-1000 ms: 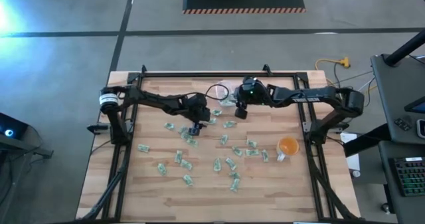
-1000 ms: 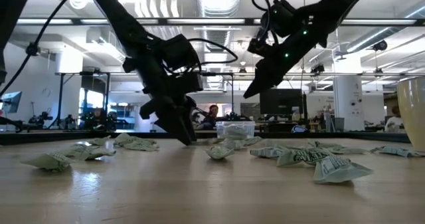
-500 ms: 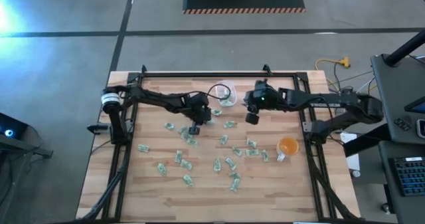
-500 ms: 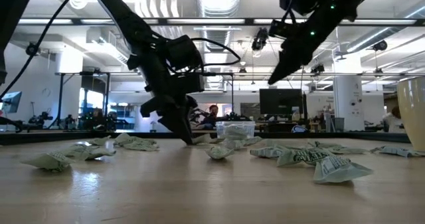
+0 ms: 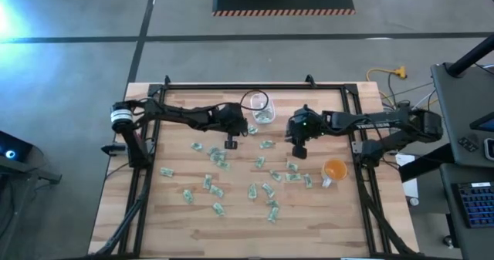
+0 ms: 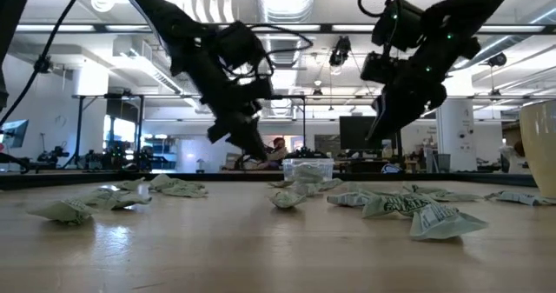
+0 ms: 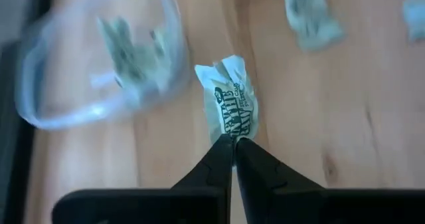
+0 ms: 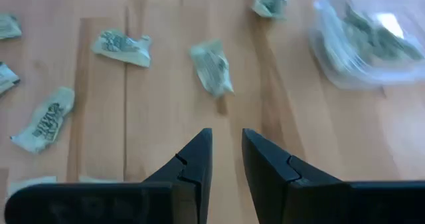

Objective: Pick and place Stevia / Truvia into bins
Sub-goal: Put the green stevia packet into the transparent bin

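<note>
**Left arm carries a packet to the tub; right arm lines up the next**

The left gripper [image 7: 234, 143] is pinched tight on one end of a packet [image 7: 229, 108], which hangs clear of the table [image 5: 177, 214]. In the high view this gripper [image 5: 230, 143] sits just at 7 o'clock of the tub [image 5: 261, 109], which stands at the table's 12 o'clock edge and already holds several packets. To finish well, carry the packet fully over the rim [image 7: 174, 24] before letting go. It is light and crumpled, so a release short of the wall would likely drop it beside the tub. Keep the fingertips above the rim, since the thin clear plastic would slide if nudged.

The right gripper [image 8: 226, 159] hovers over bare wood with its jaws part open and nothing between them. In the high view it [image 5: 299, 150] sits at 4 o'clock of the tub, near loose packets [image 5: 266, 144]. The nearest one in its wrist view [image 8: 211, 68] lies ahead of the fingers. It should come down astride that one only, well apart from the left arm's path. The orange cup [image 5: 334, 170] stands off at 3 o'clock, out of the way.
</note>
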Robot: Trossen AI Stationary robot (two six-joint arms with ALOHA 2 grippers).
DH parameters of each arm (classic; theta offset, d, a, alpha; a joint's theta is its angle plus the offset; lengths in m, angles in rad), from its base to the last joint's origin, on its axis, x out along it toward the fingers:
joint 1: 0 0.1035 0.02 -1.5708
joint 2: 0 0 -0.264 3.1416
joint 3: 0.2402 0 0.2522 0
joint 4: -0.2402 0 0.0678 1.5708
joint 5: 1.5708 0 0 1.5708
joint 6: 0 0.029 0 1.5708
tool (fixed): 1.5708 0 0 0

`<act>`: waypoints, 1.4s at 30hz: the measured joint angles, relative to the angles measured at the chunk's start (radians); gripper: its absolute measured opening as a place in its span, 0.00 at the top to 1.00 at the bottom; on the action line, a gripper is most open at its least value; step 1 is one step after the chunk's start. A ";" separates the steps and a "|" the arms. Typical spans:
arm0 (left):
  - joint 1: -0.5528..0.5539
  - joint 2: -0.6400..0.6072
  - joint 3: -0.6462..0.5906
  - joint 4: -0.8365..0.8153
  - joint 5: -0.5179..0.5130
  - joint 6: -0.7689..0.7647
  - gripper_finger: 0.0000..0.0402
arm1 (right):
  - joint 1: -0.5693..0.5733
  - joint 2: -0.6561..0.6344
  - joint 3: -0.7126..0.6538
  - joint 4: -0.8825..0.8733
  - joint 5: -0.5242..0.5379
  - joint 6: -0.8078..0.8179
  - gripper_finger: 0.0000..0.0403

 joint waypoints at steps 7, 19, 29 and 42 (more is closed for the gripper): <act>0.005 0.019 0.005 0.310 0.016 0.084 1.00 | 0.001 0.130 0.053 0.090 -0.010 -0.044 0.82; 0.078 0.116 0.103 0.312 0.008 0.097 0.98 | 0.006 0.341 0.178 0.095 -0.087 -0.096 0.82; 0.096 0.113 0.110 0.255 0.009 0.095 0.64 | 0.013 0.390 0.200 0.095 -0.080 -0.096 0.82; 0.084 0.005 0.103 0.011 0.006 -0.024 0.47 | 0.013 0.432 0.203 0.077 -0.040 -0.100 0.82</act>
